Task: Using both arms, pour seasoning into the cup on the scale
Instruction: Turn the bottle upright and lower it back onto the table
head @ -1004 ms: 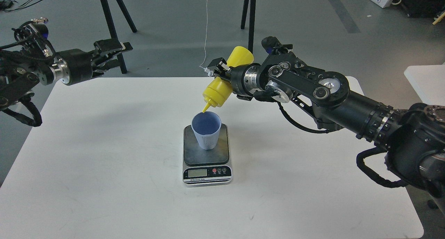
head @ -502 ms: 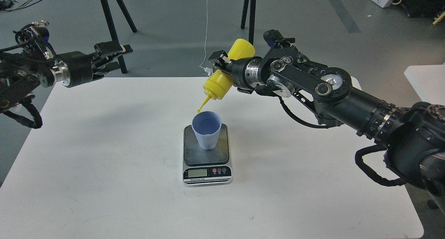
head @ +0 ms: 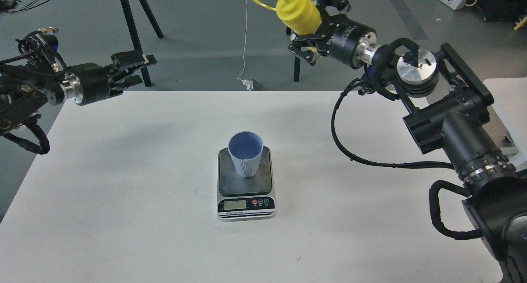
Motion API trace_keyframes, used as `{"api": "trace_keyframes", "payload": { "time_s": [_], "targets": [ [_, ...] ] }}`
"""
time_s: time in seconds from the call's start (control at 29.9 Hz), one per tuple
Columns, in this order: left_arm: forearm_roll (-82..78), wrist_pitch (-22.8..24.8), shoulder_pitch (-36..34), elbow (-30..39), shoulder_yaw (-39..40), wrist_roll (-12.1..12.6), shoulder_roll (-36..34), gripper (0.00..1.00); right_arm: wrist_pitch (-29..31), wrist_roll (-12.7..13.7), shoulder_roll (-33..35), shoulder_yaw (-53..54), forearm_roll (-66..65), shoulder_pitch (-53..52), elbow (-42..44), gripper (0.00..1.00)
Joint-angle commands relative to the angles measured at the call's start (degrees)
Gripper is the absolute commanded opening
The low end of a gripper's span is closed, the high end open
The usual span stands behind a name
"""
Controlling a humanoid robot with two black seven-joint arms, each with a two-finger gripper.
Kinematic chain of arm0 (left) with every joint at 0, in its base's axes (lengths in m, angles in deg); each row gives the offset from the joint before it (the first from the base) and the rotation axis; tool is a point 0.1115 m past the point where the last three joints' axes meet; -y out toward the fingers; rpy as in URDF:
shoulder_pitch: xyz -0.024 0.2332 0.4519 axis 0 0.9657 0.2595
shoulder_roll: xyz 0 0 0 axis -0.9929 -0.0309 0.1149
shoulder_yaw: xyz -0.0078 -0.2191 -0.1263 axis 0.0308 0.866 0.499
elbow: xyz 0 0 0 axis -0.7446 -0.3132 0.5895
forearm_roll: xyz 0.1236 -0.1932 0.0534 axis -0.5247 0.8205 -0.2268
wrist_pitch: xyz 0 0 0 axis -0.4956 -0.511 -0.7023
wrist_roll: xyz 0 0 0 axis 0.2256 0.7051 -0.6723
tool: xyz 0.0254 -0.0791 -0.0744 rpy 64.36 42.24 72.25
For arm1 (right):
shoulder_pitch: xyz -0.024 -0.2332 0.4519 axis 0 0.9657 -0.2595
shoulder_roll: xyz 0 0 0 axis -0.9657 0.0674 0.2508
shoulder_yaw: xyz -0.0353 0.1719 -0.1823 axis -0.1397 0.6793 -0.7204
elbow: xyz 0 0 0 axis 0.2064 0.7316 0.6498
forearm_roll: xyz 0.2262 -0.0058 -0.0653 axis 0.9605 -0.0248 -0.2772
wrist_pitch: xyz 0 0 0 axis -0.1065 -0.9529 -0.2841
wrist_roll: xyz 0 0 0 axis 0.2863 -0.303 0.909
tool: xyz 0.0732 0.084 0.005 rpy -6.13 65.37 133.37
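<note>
Above the table's far edge: the right gripper (head: 315, 31) clamped the seasoning (head: 299, 15) around its body, nozzle end up, cap strap trailing to the left.
Seasoning: held high, well apart from the cup.
Cup (head: 246, 153): stood upright on the scale (head: 246, 183), toward the platform's rear.
Scale: sat mid-table (head: 123, 184), display and buttons facing the camera.
Left gripper (head: 131, 71): hung over the table's far-left corner, fingers wide open, holding nothing.
</note>
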Motion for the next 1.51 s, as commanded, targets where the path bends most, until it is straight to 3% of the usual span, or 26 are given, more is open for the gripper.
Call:
{"api": "trace_keyframes", "payload": {
  "time_s": [0.0,0.2,0.33,0.87,0.97,1.04,1.2,1.37,1.47],
  "targets": [
    [0.7,0.01,0.29,0.0,0.03,0.02,-0.14,0.89,4.97,0.0,5.03,9.02,2.26,11.48,-2.37,0.02],
    [0.7,0.01,1.44,0.0,-0.05,0.02,-0.05,0.89,13.67,0.0,9.96,13.18,9.2,31.97,-9.76,0.02],
    [0.7,0.01,1.52,0.0,0.03,0.02,0.3,0.89,19.1,0.0,9.53,13.09,11.05,38.75,-10.03,0.02],
    [0.96,0.01,1.52,0.0,-0.05,0.02,-0.05,0.89,19.1,0.0,1.7,12.74,12.28,44.22,-8.97,0.07],
    [0.97,0.01,1.52,0.0,-0.05,0.02,-0.14,0.89,19.1,0.0,1.09,12.65,12.28,43.87,-8.09,0.18],
    [0.97,0.01,1.52,0.0,-0.05,0.02,-0.05,0.89,19.1,0.0,0.74,12.65,12.2,43.78,-7.48,0.37],
    [0.97,0.01,1.52,0.0,-0.05,0.02,-0.05,0.89,19.1,0.0,0.74,12.3,12.2,42.37,-4.84,0.46],
    [0.97,0.01,1.52,0.0,-0.05,0.02,0.12,0.89,19.1,0.0,0.74,11.25,12.11,41.49,-3.43,0.67],
    [0.97,0.01,1.52,0.0,-0.05,0.02,0.04,0.89,19.1,0.0,0.82,10.54,12.11,41.49,-3.52,0.7]
  ]
}}
